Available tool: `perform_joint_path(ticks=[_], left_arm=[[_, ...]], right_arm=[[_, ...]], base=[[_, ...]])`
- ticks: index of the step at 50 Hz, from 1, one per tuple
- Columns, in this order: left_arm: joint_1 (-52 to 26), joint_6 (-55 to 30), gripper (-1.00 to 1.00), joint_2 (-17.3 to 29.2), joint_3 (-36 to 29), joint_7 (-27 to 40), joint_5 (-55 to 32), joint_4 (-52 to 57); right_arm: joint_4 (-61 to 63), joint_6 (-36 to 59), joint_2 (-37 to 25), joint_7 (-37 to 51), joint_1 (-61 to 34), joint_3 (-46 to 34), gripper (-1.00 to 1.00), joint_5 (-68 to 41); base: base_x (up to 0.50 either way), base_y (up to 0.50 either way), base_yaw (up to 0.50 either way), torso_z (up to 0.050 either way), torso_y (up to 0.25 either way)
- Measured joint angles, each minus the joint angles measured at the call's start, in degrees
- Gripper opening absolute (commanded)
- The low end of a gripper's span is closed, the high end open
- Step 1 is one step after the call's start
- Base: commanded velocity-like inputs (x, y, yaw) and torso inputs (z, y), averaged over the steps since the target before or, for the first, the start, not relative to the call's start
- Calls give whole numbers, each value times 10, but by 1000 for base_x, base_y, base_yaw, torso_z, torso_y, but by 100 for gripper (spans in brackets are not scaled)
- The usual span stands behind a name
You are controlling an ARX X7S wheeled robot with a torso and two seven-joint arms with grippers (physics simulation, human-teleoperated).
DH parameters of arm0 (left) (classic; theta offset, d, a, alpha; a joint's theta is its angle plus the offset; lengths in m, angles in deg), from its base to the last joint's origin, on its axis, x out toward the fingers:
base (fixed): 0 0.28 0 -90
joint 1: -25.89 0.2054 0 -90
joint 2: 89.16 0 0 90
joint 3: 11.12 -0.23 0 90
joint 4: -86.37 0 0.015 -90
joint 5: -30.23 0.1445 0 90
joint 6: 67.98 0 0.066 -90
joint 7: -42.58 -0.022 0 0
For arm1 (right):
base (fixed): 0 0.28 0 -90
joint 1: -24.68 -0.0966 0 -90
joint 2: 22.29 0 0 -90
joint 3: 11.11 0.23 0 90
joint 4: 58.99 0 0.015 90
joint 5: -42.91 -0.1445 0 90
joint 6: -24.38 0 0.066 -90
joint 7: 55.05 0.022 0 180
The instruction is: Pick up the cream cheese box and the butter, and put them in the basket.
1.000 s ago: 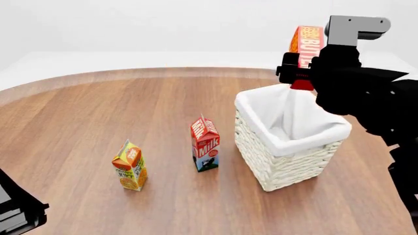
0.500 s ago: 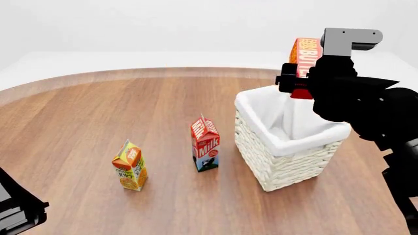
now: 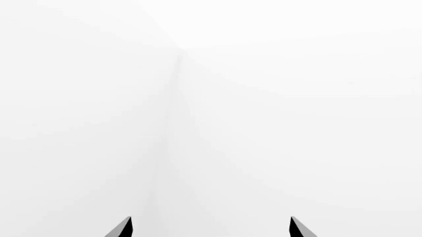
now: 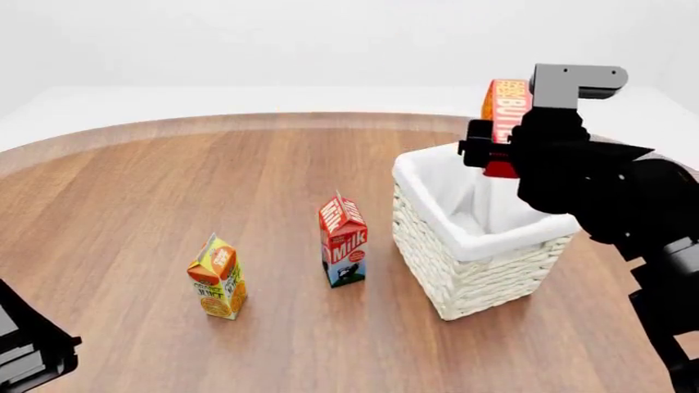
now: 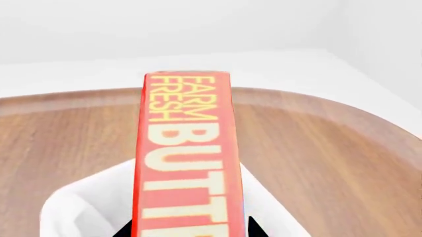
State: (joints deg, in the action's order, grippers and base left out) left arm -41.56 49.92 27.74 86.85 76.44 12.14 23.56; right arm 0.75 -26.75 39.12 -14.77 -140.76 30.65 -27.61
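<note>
Items, near to far: left gripper (image 3: 208,228), fingers apart, empty, aimed at blank white; basket (image 4: 480,274), cream cheese box not visible anywhere; right gripper (image 4: 493,151) pinching butter (image 4: 508,105) above basket, release outstanding.

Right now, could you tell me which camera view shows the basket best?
The head view: the whole basket shows there, wicker walls and white liner, with the butter held above it. The right wrist view catches only part of its liner below the butter; the left wrist view shows none of it.
</note>
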Motion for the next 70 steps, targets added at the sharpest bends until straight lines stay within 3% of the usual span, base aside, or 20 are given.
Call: perform_joint_path(ticks=[11,27,47,48,65,70], left_arm=[[-2,-2,100,1,0,0,-1,1],[28,52,100,-60,-39,9,78,-18],[35,65,100,-72,-48,13,96,-22],[35,65,100,-72,-49,13,96,-22],[35,67,100,-72,-50,16,99,-23],[19,39,100,-39,-33,14,60,-13]], right_arm=[[-5,-3,-1,-1,5,0,-100,2],[-17,-7,3,-9,10,-3,-100,6],[-32,-15,9,-20,19,-7,-100,12],[-33,-15,9,-21,19,-7,100,12],[-19,-6,6,-24,9,2,100,36],[4,-6,-2,-18,8,10,100,32]], base=[[0,0,0,0,1],[0,0,0,1,1],[0,0,0,1,2],[0,0,0,0,0],[0,0,0,0,0],[0,0,0,0,2]])
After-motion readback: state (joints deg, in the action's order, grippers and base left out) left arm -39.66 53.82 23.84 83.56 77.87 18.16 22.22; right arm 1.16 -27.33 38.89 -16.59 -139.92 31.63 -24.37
